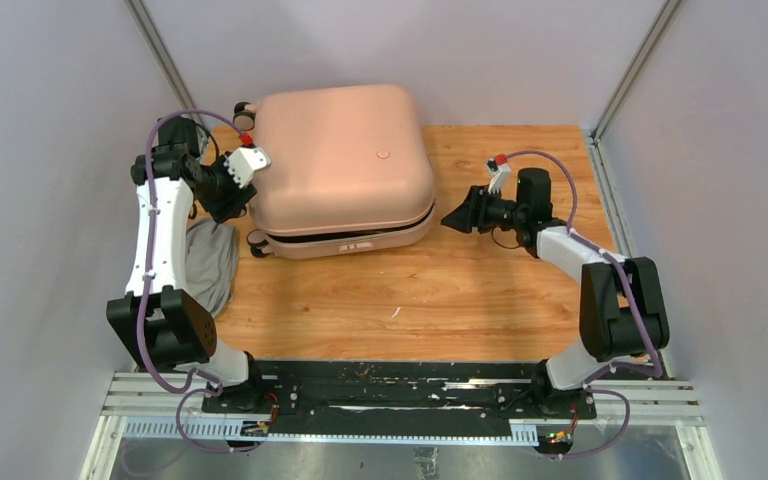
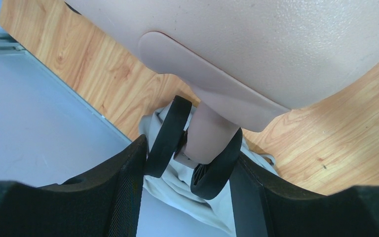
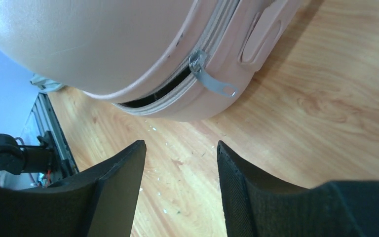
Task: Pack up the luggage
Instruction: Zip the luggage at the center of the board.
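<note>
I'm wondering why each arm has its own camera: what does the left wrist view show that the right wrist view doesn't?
Only the left wrist: a black wheel of the luggage between the fingers of the left gripper, grey cloth beneath. Only the right wrist: the zipper pull and a part-open zip, ahead of the open right gripper. Both: that pink luggage and the wooden table.

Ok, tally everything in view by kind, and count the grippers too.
luggage: 1
grey cloth: 1
grippers: 2 (left gripper, right gripper)
Total: 4
</note>
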